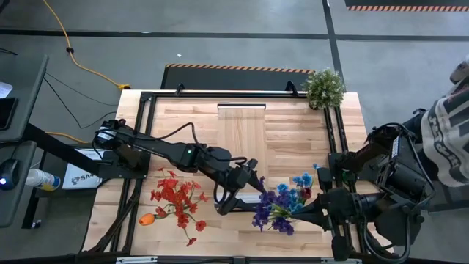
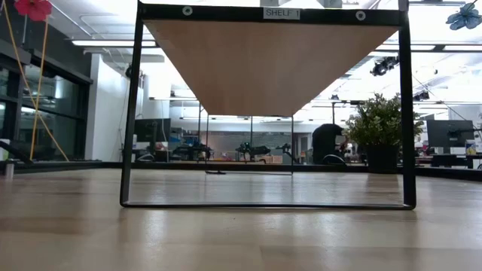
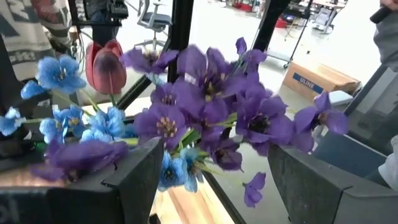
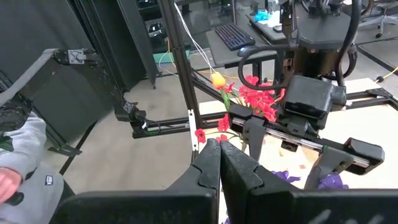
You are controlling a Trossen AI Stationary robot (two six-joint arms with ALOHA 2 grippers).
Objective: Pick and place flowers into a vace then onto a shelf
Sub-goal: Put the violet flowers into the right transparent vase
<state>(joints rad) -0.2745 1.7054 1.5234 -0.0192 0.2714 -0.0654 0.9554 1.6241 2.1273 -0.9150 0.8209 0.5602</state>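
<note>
High view: reaching in from the left across the table (image 1: 293,139), with the left gripper (image 1: 240,199) standing wide open near the front edge and gripping nothing. Held up in the air just beside it, toward the right arm: purple flowers (image 1: 267,209) and blue flowers (image 1: 299,183) in one bunch. Pointing into that bunch from the right: the right gripper (image 1: 314,210), shut. Standing up above the table to the left of the left gripper: red flowers (image 1: 176,194) and an orange tulip (image 1: 146,218). Reaching from the far edge to beneath the left gripper: the shelf (image 1: 242,117), with a plant (image 1: 324,88) at the far right corner.

Low view: showing the shelf (image 2: 271,68) from below on its dark frame, raised, with the plant (image 2: 380,124) behind it to the right; showing neither gripper.

Left wrist view: holding the left gripper (image 3: 217,186) wide apart, with the purple flowers (image 3: 211,106) filling the gap ahead, not pinched; blue flowers (image 3: 62,74) and a dark-red tulip (image 3: 107,65) beside them.

Right wrist view: pressing the right gripper (image 4: 219,155) fully together; not showing whether a stem is caught between. Facing it: the left gripper (image 4: 287,165), spread open, with the red flowers (image 4: 258,99) and orange tulip (image 4: 217,79) beyond.
</note>
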